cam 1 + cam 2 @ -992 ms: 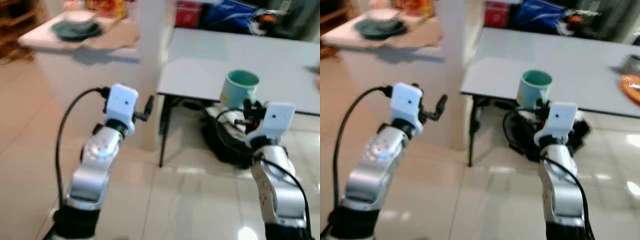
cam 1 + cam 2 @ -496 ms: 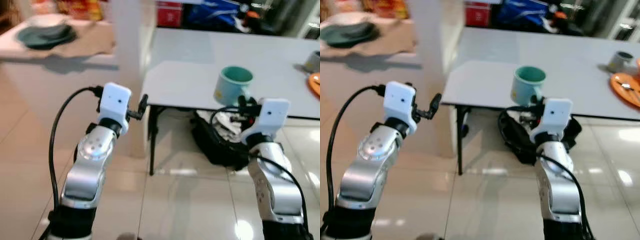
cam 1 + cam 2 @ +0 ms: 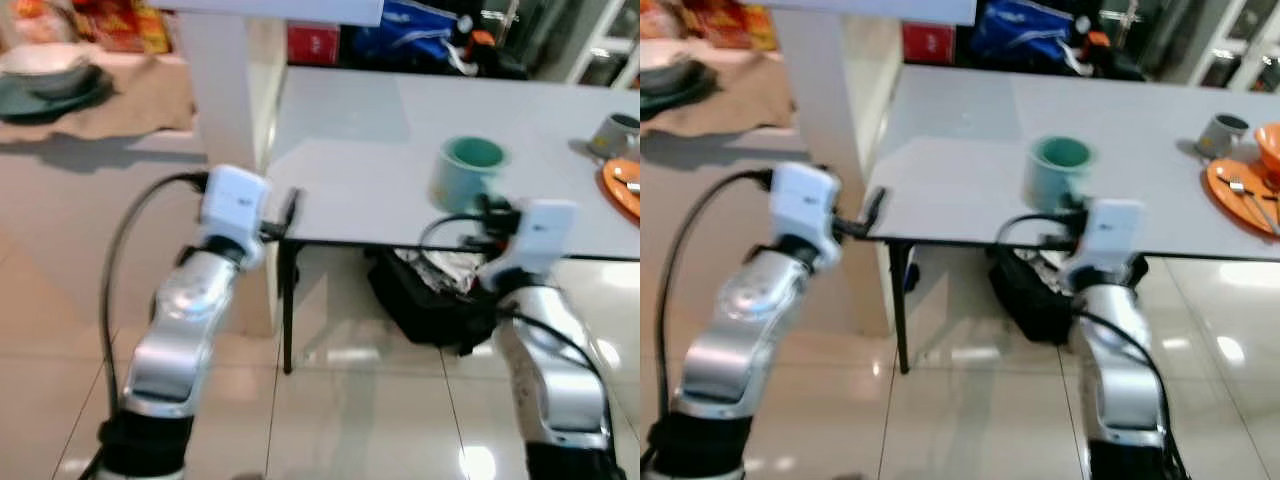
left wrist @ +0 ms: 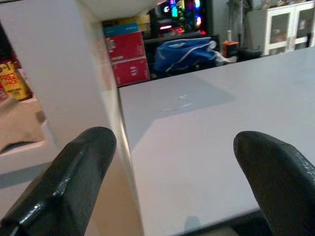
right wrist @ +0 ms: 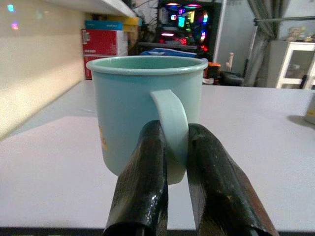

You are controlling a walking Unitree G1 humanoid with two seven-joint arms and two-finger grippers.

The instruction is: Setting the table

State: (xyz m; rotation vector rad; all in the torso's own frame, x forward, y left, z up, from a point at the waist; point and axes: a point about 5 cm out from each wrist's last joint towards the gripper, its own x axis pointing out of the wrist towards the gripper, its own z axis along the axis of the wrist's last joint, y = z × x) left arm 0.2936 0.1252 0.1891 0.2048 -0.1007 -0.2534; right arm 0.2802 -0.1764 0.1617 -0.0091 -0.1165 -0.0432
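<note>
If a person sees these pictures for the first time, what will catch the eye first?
First the light green mug, which the right gripper holds by its handle above the near edge of the grey table. Then the left gripper, open at the table's corner, and the orange plate at the far right.

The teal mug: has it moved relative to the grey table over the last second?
Yes. The teal mug, held by the right gripper, now sits farther over the grey table.
</note>
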